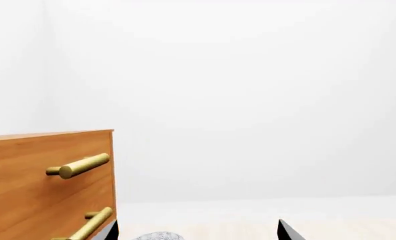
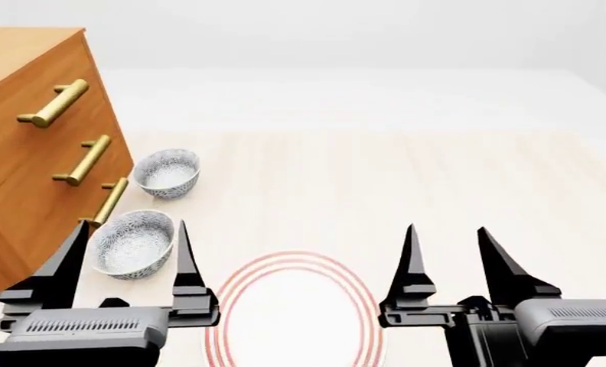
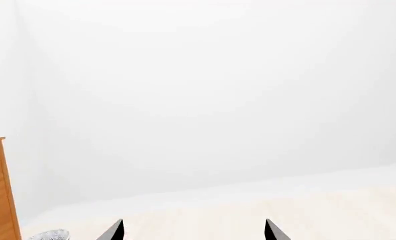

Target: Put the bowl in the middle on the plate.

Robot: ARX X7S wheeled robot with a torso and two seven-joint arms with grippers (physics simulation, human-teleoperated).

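Left gripper (image 2: 125,256): fingers spread wide and holding nothing, hovering low at the near edge of the table. The nearer patterned bowl shows between the two black fingers in the head view.

Right gripper (image 2: 448,260): also spread open and empty, hanging over bare tabletop just to the right of the plate.

Bowls in sight: only two. One flowered bowl (image 2: 131,242) sits close to the left gripper; a second flowered bowl (image 2: 167,172) sits farther back. Both are near the front of the wooden drawer chest (image 2: 27,153).

The bowl to move: three look-alikes are expected, so the middle one is probably the nearer visible bowl, with the third hidden under or behind the left arm. I cannot confirm that from here.

Plate (image 2: 293,313): the red-ringed white plate lies between the two grippers at the near edge, nothing on it, partly cut off by the frame.

Progress: looks like the start; nothing is grasped yet.

Risk, wrong pick: with one bowl out of view, the arm could easily close on a neighbour instead of the middle one.

Risk, crowding: the bowls sit near the brass drawer handles (image 2: 82,159), so a wide left finger might clip the chest or nudge the next bowl.

Risk, grip: a thin rim pinched off-centre could tip or slide the bowl away.

Wrist views: mostly blank wall, so little help in lining up.
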